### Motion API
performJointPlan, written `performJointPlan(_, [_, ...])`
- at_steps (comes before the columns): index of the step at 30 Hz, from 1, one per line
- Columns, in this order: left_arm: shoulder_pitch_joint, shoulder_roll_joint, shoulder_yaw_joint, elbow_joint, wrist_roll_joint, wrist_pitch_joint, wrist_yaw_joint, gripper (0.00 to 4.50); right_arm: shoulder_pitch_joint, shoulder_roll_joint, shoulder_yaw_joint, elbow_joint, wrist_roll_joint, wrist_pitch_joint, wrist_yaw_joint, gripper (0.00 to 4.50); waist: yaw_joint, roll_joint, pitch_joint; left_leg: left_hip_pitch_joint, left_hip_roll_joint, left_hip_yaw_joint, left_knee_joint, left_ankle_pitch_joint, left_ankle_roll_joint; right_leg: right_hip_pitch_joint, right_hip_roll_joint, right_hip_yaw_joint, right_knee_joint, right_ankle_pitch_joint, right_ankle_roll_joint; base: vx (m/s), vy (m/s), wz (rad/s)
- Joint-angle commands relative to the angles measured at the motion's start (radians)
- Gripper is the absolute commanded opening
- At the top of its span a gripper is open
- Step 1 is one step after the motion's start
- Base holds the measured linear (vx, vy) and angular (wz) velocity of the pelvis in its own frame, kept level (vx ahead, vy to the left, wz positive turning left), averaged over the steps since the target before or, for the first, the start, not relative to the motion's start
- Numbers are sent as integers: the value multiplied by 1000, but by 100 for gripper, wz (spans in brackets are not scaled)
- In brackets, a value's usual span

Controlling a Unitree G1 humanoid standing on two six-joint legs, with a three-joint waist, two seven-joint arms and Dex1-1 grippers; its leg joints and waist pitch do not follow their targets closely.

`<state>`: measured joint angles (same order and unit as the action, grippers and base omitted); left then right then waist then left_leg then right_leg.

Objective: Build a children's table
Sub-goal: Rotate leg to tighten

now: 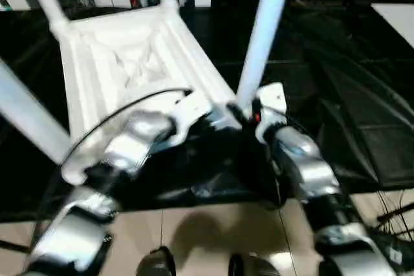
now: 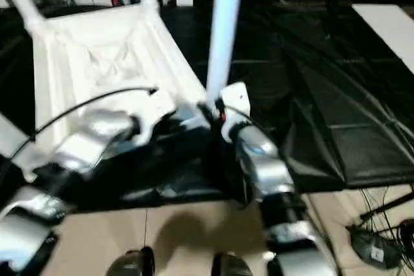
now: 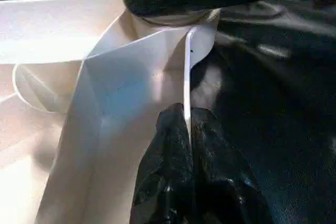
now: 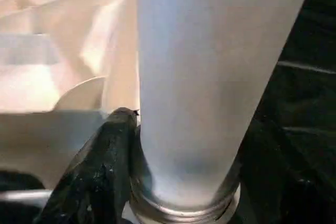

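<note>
My right gripper (image 4: 131, 145) clasps the upright leg (image 1: 265, 30) at its base in the tabletop's (image 1: 129, 56) near corner socket; my left gripper (image 3: 187, 124), clenched, pinches the adjoining rim

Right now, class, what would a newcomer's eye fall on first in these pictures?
First, the white tabletop, upside down on the black sheet, ribbed underside showing. Next, the leg rising from its near corner, with the right gripper around its base. The left gripper pinches the tabletop's thin rim beside it.
</note>
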<state>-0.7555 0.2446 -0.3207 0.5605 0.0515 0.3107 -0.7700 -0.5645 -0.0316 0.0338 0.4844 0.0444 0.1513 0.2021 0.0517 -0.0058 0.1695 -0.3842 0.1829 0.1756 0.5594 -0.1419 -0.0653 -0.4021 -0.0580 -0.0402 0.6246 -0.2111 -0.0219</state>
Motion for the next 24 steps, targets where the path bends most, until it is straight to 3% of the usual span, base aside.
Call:
performJointPlan(1, [12, -38, -24, 47, 5, 16, 33, 0, 24, 42, 53, 59, -4, 45, 4, 249, -5, 3, -62, 22, 40, -18, -71, -297, 2, 23, -82, 54, -107, -345, -158, 0, 0, 0])
performJointPlan(3, [15, -35, -30, 43, 9, 24, 14, 0, 31, 45, 64, 44, 1, 33, 35, 249, -6, 1, -62, 18, 39, -18, -74, -292, 9, 27, -82, 54, -105, -321, -159, 0, 0, 0])
performJointPlan(5, [19, -31, -34, 38, 11, 28, 2, 0, 37, 49, 58, 30, 19, 31, 56, 319, -6, 2, -63, 21, 40, -17, -74, -293, 16, 27, -83, 54, -109, -321, -160, 0, 0, 0])
performJointPlan(12, [33, 7, -44, 1, 14, 43, -73, 0, 53, 13, 24, -110, 51, 37, 92, 370, -7, 1, -61, 19, 43, -17, -79, -298, 21, 26, -85, 55, -114, -340, -157, 0, 0, 0])
performJointPlan(14, [37, 13, -44, -9, 12, 46, -82, 0, 53, 3, 18, -126, 58, 42, 101, 378, -7, 0, -67, 13, 43, -16, -77, -238, 35, 33, -84, 54, -105, -258, -167, 0, 0, 0])
performJointPlan(16, [54, 46, -47, -47, 12, 49, -113, 0, 66, -68, 9, -211, 117, 99, 215, 403, -6, -5, -67, 15, 42, -14, -73, -217, 48, 36, -79, 53, -102, -213, -175, 0, 0, 0])
performJointPlan(17, [62, 60, -48, -62, 11, 45, -126, 0, 74, -101, 10, -247, 144, 127, 272, 408, -6, -3, -69, 11, 43, -13, -70, -184, 67, 41, -78, 52, -96, -151, -186, 0, 0, 0])
performJointPlan(18, [88, 99, -50, -112, -3, 28, -184, 0, 110, -219, 49, -335, 172, 168, 444, 413, -7, -3, -72, 8, 43, -13, -68, -170, 77, 45, -77, 51, -92, -119, -191, 54, 6, 0])
performJointPlan(19, [94, 108, -52, -123, -8, 21, -200, 0, 119, -245, 60, -350, 171, 169, 477, 422, -3, -3, -74, 6, 44, -16, -65, -147, 87, 52, -76, 49, -87, -74, -190, 54, 6, 0])
performJointPlan(20, [110, 131, -54, -156, -17, 22, -235, 0, 141, -311, 82, -382, 162, 156, 555, 436, -5, -4, -79, 3, 43, -12, -58, -82, 118, 53, -73, 50, -74, 65, -215, 68, 5, -1])
performJointPlan(21, [133, 166, -67, -199, -31, -24, -302, 0, 156, -354, 78, -398, 171, 153, 604, 436, -4, -5, -83, 4, 40, -9, -51, -65, 133, 55, -73, 50, -68, 125, -232, 65, 0, 0])
performJointPlan(24, [179, 230, -92, -289, -74, -48, -434, 0, 177, -409, 71, -429, 212, 153, 697, 436, -7, -3, -86, 3, 41, -9, -47, -40, 162, 56, -74, 48, -59, 196, -262, 39, -3, 0])
